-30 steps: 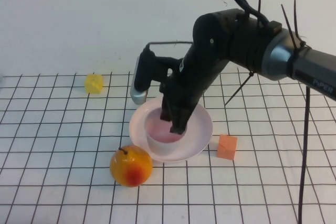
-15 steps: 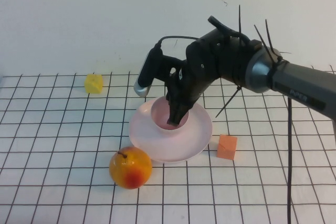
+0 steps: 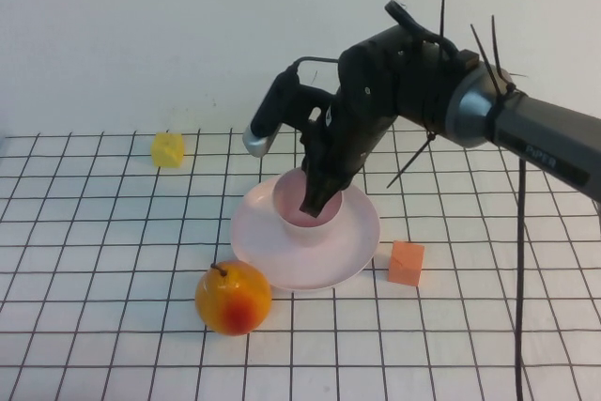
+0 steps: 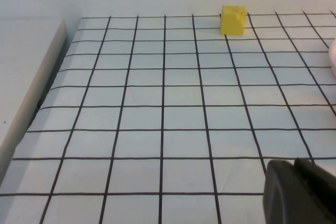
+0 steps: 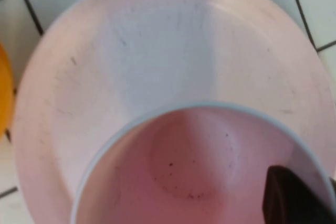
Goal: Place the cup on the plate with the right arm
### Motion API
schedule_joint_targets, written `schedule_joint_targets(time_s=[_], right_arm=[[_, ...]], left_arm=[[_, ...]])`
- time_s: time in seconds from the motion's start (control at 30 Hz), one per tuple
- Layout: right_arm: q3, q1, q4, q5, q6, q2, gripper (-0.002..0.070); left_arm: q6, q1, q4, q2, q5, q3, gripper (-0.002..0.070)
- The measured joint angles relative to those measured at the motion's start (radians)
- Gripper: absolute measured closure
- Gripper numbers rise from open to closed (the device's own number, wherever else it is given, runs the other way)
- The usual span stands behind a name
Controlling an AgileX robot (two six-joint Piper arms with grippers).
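Holding the cup (image 3: 307, 210) by its rim, the right gripper (image 3: 317, 202) had its fingers pinched on the wall, one inside. The cup sat over the plate (image 3: 352, 251), looked empty. Placing step, I'd say; next up was letting go and lifting clear. Left gripper (image 4: 299, 192) was parked, fingers can't tell.

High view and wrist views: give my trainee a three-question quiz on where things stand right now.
1. True or false: the right gripper is shut on the cup wall, one finger inside.
2. The cup is over which thing? A) the plate B) the orange cube C) the yellow cube
3. What lies in front of the plate, on its left? ____

Key: 1 true; 2 A; 3 the orange-yellow fruit. The left gripper is parked.
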Motion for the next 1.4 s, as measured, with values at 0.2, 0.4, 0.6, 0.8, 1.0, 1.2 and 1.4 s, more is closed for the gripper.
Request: schedule_joint_targets(time_s=[0.2, 0.4, 0.6, 0.8, 1.0, 1.2, 1.4], right_arm=[[-0.004, 0.000, 0.063, 0.010, 0.000, 0.014, 0.0638], [-0.004, 0.000, 0.067, 0.026, 0.021, 0.042, 0.0533], [-0.103, 0.000, 0.067, 0.064, 0.029, 0.042, 0.0413], [-0.237, 0.000, 0.086, 0.129, 0.038, 0.014, 0.0391], [-0.251, 0.000, 0.085, 0.192, 0.028, -0.139, 0.0432], [-0.252, 0.000, -0.011, 0.336, 0.009, -0.329, 0.0626], [-0.253, 0.000, -0.204, 0.358, 0.007, -0.523, 0.0675]], left_arm=[[0.000, 0.000, 0.000, 0.000, 0.000, 0.000, 0.0678], [0.000, 0.000, 0.000, 0.000, 0.000, 0.000, 0.0678], [0.000, 0.000, 0.000, 0.000, 0.000, 0.000, 0.0678], [0.000, 0.000, 0.000, 0.000, 0.000, 0.000, 0.0678], [0.000, 0.000, 0.000, 0.000, 0.000, 0.000, 0.0678], [0.000, 0.000, 0.000, 0.000, 0.000, 0.000, 0.0678], [0.000, 0.000, 0.000, 0.000, 0.000, 0.000, 0.0678]])
